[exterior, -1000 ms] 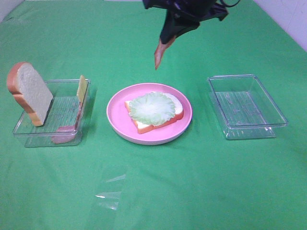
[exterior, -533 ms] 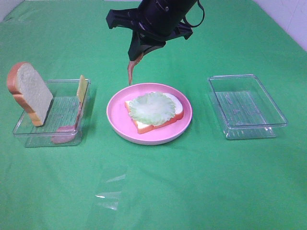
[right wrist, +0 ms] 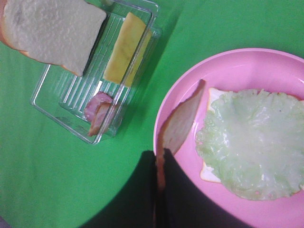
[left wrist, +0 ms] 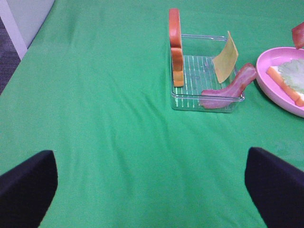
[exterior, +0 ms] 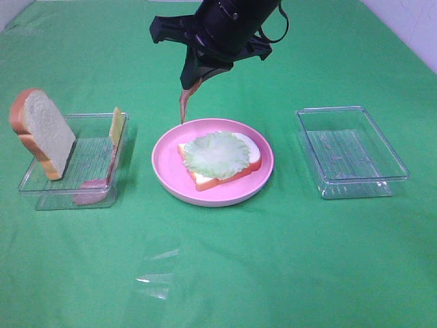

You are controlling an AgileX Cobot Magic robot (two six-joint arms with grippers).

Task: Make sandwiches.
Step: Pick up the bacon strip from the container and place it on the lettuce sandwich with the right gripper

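On the pink plate [exterior: 212, 199] lies the sandwich's bottom bread slice [exterior: 205, 181] with pale green lettuce [exterior: 215, 152] on top. My right gripper [exterior: 193, 80] is shut on a bacon strip [exterior: 184, 104] that hangs over the plate's far-left rim. In the right wrist view this strip [right wrist: 180, 124] dangles beside the lettuce [right wrist: 251, 142]. The left clear tray [exterior: 89, 154] holds an upright bread slice [exterior: 42, 133], yellow cheese [exterior: 117, 126] and another bacon strip [exterior: 91, 188]. My left gripper [left wrist: 152, 190] is open over bare cloth, away from that tray [left wrist: 190, 95].
An empty clear tray [exterior: 349, 152] stands to the right of the plate. A scrap of clear film [exterior: 153, 273] lies on the green cloth near the front.
The right gripper has carried the bacon strip leftward and slightly down, from above the plate's far side to its far-left rim. Nothing else has moved.
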